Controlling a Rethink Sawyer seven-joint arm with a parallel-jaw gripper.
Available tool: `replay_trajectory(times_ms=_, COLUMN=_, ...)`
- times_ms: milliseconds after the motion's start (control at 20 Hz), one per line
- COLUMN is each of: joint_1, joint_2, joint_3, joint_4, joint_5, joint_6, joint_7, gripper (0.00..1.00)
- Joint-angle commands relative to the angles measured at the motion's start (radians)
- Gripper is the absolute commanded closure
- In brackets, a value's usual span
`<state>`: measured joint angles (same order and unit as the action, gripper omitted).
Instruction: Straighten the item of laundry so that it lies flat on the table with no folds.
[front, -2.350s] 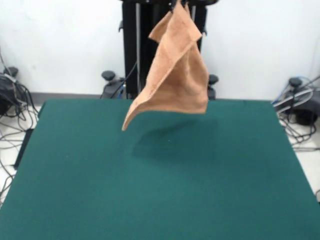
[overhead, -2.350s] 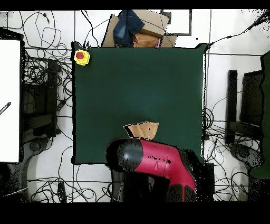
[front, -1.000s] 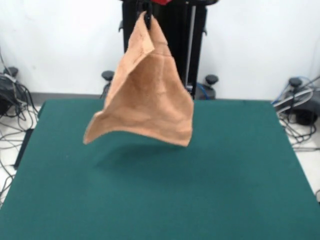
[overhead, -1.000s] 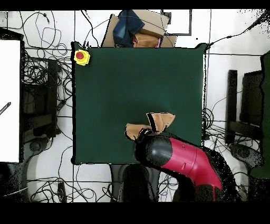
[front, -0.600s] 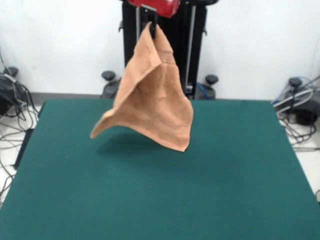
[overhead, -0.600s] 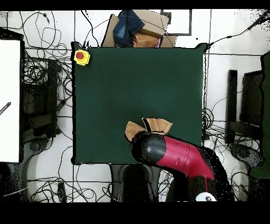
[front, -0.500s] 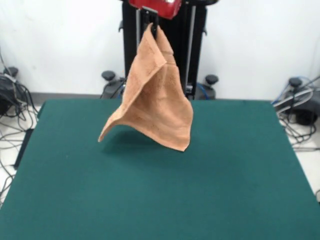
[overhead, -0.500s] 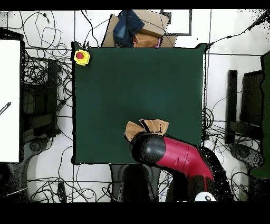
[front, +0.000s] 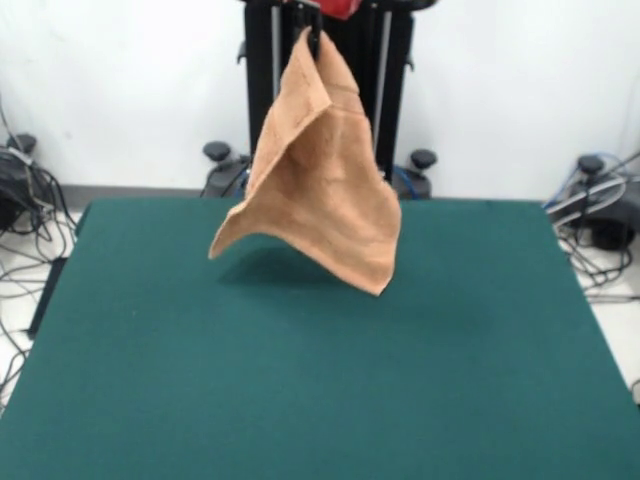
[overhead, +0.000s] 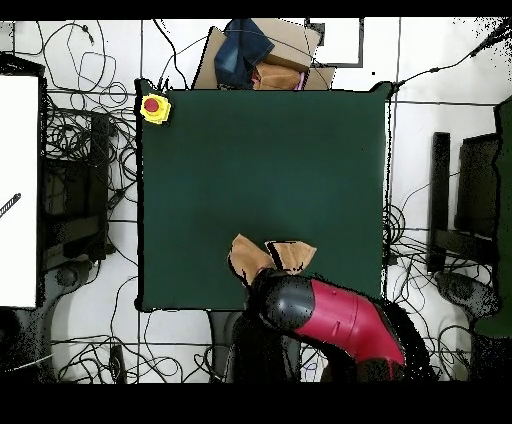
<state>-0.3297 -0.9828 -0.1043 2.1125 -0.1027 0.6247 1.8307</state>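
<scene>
Item: towel (front: 320, 190), light orange-tan terry, hung clear of the table (front: 300, 400) from a single pinched point at its top; body draped in a rough cone with one corner flared to the left and another pointing down at the right, both above the far half of the green top and not touching it. Holder: gripper (front: 310, 22), closed on the towel's upper tip at the top edge of the front view; in the overhead view two towel flaps showed beside the red and black arm (overhead: 325, 315), covering the grip. Risk, as judged: lowered straight down from this one-point hold, the cloth would likely pile onto itself and keep its folds; a thin pinch of terry might also slip free. The flared corner could tuck under on contact. Surroundings: yellow box with a red button (overhead: 153, 107) at a far table corner, well apart.
</scene>
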Motion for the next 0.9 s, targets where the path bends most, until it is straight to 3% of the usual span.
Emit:
replay_trajectory(times_ms=50, joint_1=-0.044, joint_2=-0.077, joint_3=0.041, joint_4=0.149, joint_5=-0.047, joint_6=0.148, joint_7=-0.072, gripper=1.0)
replay_trajectory(times_ms=200, joint_1=-0.059, joint_2=-0.114, joint_3=0.036, joint_4=0.142, joint_5=-0.058, joint_6=0.24, joint_7=-0.098, gripper=1.0)
replay_trajectory(times_ms=350, joint_1=-0.085, joint_2=-0.093, joint_3=0.057, joint_4=0.129, joint_5=-0.07, joint_6=0.257, joint_7=-0.11, gripper=1.0)
replay_trajectory(times_ms=650, joint_1=-0.141, joint_2=0.042, joint_3=0.108, joint_4=0.1, joint_5=-0.099, joint_6=0.146, joint_7=-0.098, gripper=1.0)
replay_trajectory(times_ms=900, joint_1=-0.167, joint_2=0.226, joint_3=0.15, joint_4=0.003, joint_5=-0.143, joint_6=-0.006, joint_7=-0.072, gripper=1.0)
